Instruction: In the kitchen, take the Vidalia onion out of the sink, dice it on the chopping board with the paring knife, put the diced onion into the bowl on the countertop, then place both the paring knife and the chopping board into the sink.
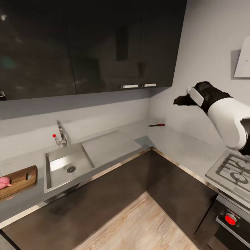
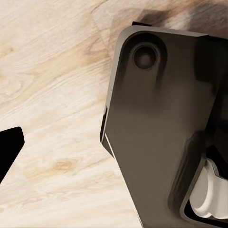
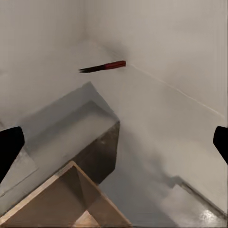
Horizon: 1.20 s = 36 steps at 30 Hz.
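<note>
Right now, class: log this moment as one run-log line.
onion: on chopping board | sink: empty | paring knife: corner of countertop | right gripper: open, raised, facing knife

The head camera looks down from high over the corner countertop [image 1: 180,142]; the right wrist camera faces that corner nearer, sharing the paring knife [image 1: 157,125] at 12 o'clock; the left wrist camera faces the floor [image 2: 52,95] closely

Soft, even light fills the head view, with no hard glare. The glossy black upper cabinets [image 1: 93,45] carry faint reflections. A soft shadow falls under them across the pale grey wall [image 1: 69,107]. Both wrist views look slightly blurred, and the pale wooden floor [image 2: 52,95] appears soft.
</note>
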Available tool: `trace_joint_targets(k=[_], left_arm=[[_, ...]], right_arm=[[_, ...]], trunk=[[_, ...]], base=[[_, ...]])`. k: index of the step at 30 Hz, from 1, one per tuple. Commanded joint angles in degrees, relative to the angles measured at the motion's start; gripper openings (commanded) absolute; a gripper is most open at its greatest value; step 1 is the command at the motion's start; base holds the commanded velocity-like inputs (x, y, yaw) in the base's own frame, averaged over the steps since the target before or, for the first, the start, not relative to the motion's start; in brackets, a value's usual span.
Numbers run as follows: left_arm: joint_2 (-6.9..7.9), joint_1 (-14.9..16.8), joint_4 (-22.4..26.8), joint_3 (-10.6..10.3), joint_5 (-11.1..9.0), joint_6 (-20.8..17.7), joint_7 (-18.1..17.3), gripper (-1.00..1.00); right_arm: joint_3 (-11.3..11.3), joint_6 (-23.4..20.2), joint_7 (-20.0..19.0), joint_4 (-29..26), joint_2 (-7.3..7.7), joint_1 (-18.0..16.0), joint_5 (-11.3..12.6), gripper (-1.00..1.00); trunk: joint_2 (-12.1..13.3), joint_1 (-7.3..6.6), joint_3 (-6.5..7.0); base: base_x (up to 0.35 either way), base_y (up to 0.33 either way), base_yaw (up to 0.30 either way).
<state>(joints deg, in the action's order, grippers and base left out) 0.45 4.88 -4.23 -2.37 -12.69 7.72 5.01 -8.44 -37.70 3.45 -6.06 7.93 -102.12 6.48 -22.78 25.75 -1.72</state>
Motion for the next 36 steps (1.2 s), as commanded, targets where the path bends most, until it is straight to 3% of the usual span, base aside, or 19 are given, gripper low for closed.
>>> trace_joint_targets(k=[1, 2, 4, 7, 13, 27, 31, 36], left_arm=[[-0.02, 0.12, -0.25, -0.27, -0.43, 0.40, 0.00, 1.00], [-0.02, 0.13, -0.25, -0.27, -0.43, 0.39, 0.00, 1.00], [-0.02, 0.13, -0.26, -0.27, -0.42, 0.37, 0.00, 1.00], [-0.05, 0.13, -0.26, -0.27, -0.41, 0.37, 0.00, 1.00], [-0.10, 0.11, -0.26, -0.27, -0.40, 0.37, 0.00, 1.00], [-0.41, 0.11, -0.26, -0.27, -0.44, 0.28, 0.09, 1.00], [-0.53, 0.10, -0.26, -0.33, -0.43, 0.28, 0.09, 1.00], [-0.54, 0.11, -0.26, -0.28, -0.43, 0.28, 0.09, 1.00]], right_arm=[[-0.65, -0.21, -4.59, 0.58, 1.50, -0.08, -0.26, 1.00], [-0.81, -0.19, -6.70, 0.83, 2.18, -0.10, -0.94, 1.00], [-1.26, -0.06, -12.66, 1.48, 4.49, -0.11, -4.57, 1.00], [-1.43, 0.14, -15.51, 1.98, 6.01, -0.10, -7.87, 1.00], [-1.56, 1.56, -18.05, 2.70, 7.85, -0.08, -10.42, 1.00], [-1.57, 3.02, -18.22, 4.77, 7.16, 0.23, -10.61, 1.00], [-1.57, 5.51, -18.17, 4.83, 5.91, 3.32, -10.62, 1.00], [-1.57, 6.89, -17.93, 4.83, 5.25, 4.32, -10.62, 1.00]], trunk=[[-0.13, 0.04, -0.13], [-0.13, 0.04, -0.13], [-0.13, 0.04, -0.13], [-0.13, 0.04, -0.13], [-0.13, 0.04, -0.13], [-0.13, 0.04, -0.13], [-0.13, 0.04, -0.13], [-0.13, 0.04, -0.13]], base=[[0.000, 0.000, 0.000], [0.000, 0.000, 0.000], [0.000, 0.000, 0.000], [0.000, 0.000, 0.000], [0.000, 0.000, 0.000], [0.017, -0.017, 0.000], [0.090, -0.089, 0.000], [0.097, -0.093, 0.000]])
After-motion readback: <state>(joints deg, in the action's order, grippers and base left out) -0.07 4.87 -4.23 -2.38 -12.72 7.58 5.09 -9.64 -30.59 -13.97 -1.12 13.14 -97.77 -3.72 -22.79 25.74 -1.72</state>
